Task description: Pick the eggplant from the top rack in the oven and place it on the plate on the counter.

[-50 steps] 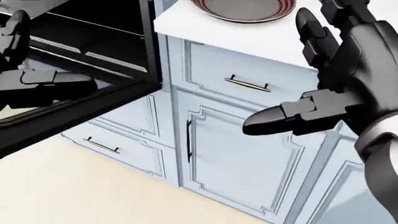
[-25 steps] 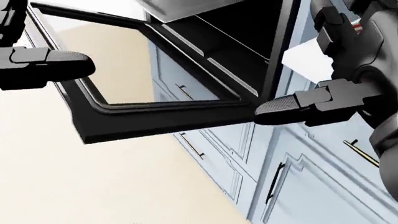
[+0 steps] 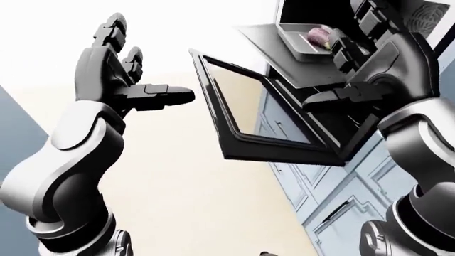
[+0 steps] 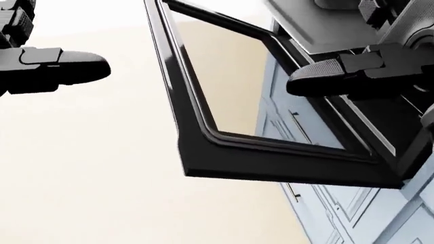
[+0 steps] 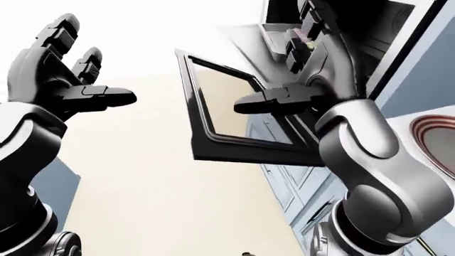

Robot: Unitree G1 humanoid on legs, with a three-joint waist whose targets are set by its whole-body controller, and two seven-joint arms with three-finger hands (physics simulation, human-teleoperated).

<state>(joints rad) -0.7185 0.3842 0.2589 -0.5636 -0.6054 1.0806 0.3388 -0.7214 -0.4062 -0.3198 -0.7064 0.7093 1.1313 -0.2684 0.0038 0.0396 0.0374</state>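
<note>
Left-eye view: the purple eggplant [image 3: 321, 35] lies on a grey metal tray [image 3: 298, 45] in the oven, above the dropped black glass-paned oven door [image 3: 263, 114]. The black three-finger left hand [image 3: 121, 74] is raised, fingers spread, empty.

Head view: one finger of the right hand [image 4: 359, 71] crosses the door's upper edge.

Right-eye view: the right hand, fingers open, holds nothing; a red-ringed round plate [image 5: 435, 144] shows at right.

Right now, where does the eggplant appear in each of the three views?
Left-eye view: the eggplant lies at the top, right of centre, on a grey tray, beside the right hand.
Head view: not in it.
Right-eye view: mostly hidden behind the right hand; I cannot place it.
Shared landmark: the open oven door.
</note>
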